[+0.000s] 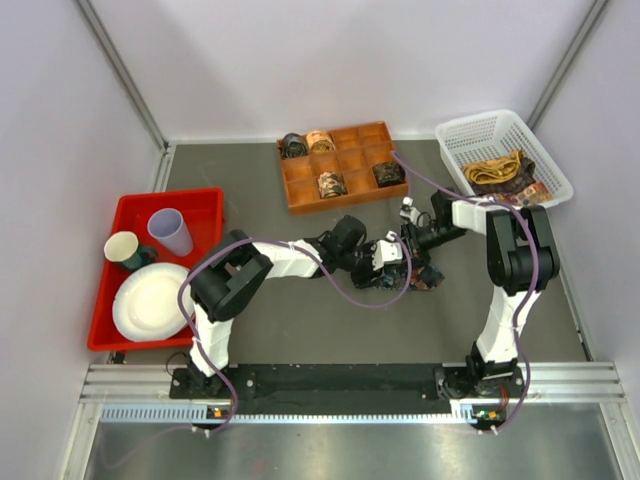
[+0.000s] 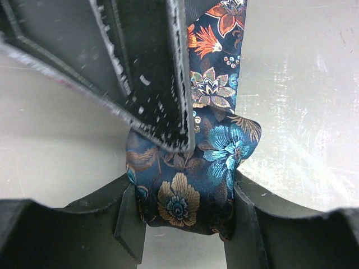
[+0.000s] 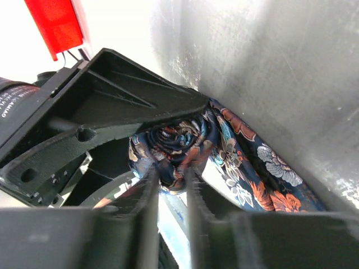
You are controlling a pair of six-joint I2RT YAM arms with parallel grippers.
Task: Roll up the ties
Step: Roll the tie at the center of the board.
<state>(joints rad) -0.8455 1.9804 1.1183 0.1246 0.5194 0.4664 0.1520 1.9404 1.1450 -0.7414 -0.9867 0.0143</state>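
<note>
Rolled tie (image 2: 196, 179) inside left hand (image 2: 186, 221)

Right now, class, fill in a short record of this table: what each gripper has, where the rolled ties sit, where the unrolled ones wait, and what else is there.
left gripper: closed on the coiled end of the dark floral tie
right gripper: jaws narrow, a fold of the same tie between them
rolled ties: four coils in the orange divided box
unrolled ties: heaped in the white basket
elsewhere: red tray holding a cup, a mug and a plate
</note>
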